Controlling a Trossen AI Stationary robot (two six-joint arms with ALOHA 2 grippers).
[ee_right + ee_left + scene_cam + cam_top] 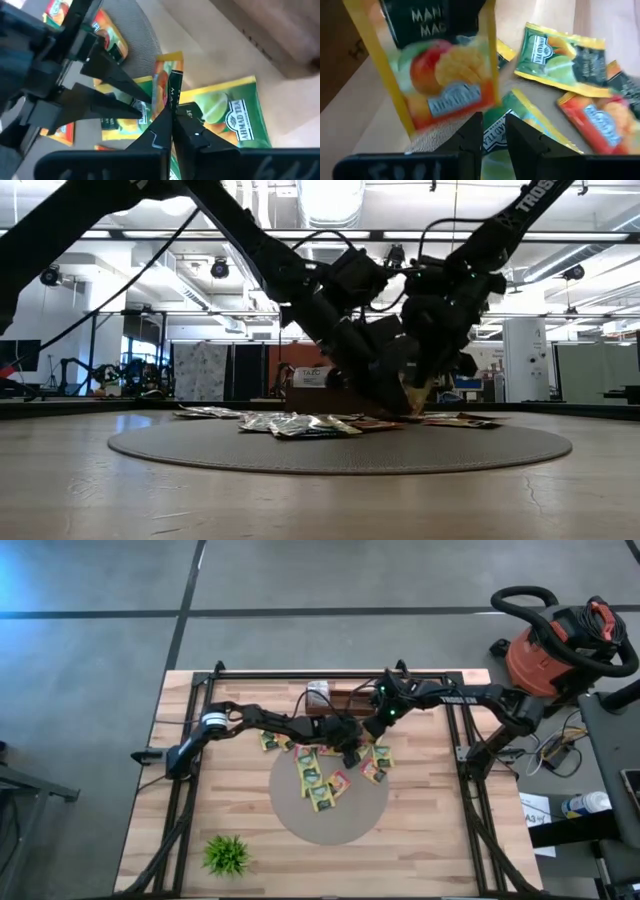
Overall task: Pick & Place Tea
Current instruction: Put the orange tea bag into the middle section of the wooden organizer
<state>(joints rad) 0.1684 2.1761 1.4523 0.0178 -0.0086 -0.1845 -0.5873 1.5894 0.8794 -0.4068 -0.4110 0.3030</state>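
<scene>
Both grippers are met over the far edge of the round grey mat, just in front of a brown box at the table's back edge.

High view: the contact point is hidden under the two wrists; neither pair of jaws can be made out there. About a dozen tea sachets are seen scattered on the mat's far half, one or two lying off it on the wood to the left. A small green plant sits near the front left corner, well apart.

Low view: the arms are reduced to dark silhouettes; a pale sachet corner is just visible below them, and flat sachets are seen edge-on on the mat.

Right wrist view: the right gripper is shown pressed together on the edge of an upright orange-yellow sachet, held clear of the sachets below. The left gripper is seen beside it, its tips at the same sachet.

Left wrist view: the same sachet fills much of the frame's left half, mango print visible, top text cut off. The left fingers stand slightly apart; whether the sachet's lower edge is pinched between them cannot be told.
</scene>
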